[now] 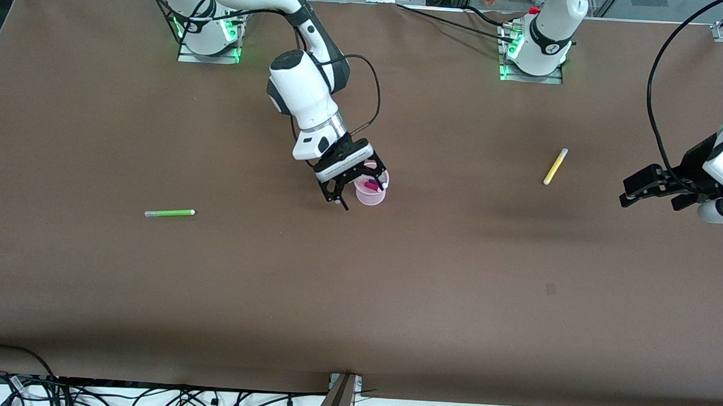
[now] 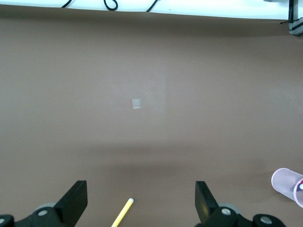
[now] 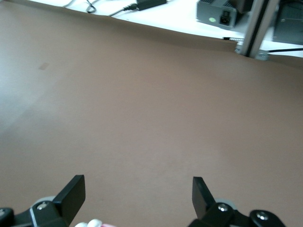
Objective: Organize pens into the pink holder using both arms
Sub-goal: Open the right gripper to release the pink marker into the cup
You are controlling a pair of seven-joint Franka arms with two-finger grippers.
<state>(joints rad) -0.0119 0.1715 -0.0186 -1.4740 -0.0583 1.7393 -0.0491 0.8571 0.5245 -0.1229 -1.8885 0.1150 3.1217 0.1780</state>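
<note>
The pink holder (image 1: 371, 195) stands mid-table with a magenta pen (image 1: 372, 184) and a dark pen in it. Their whitish tips (image 3: 90, 223) show at the edge of the right wrist view. My right gripper (image 1: 363, 193) is open and empty, right over the holder. The green pen (image 1: 169, 213) lies flat toward the right arm's end. The yellow pen (image 1: 555, 166) lies flat toward the left arm's end. My left gripper (image 1: 651, 200) is open and empty, up in the air past the yellow pen (image 2: 122, 214). The holder (image 2: 288, 181) also shows in the left wrist view.
The brown table (image 1: 357, 300) has a small pale mark (image 1: 550, 289) (image 2: 137, 103) on it. Cables and a metal bracket (image 1: 342, 397) lie along the table's edge nearest the front camera. The arm bases (image 1: 533, 49) stand at the farthest edge.
</note>
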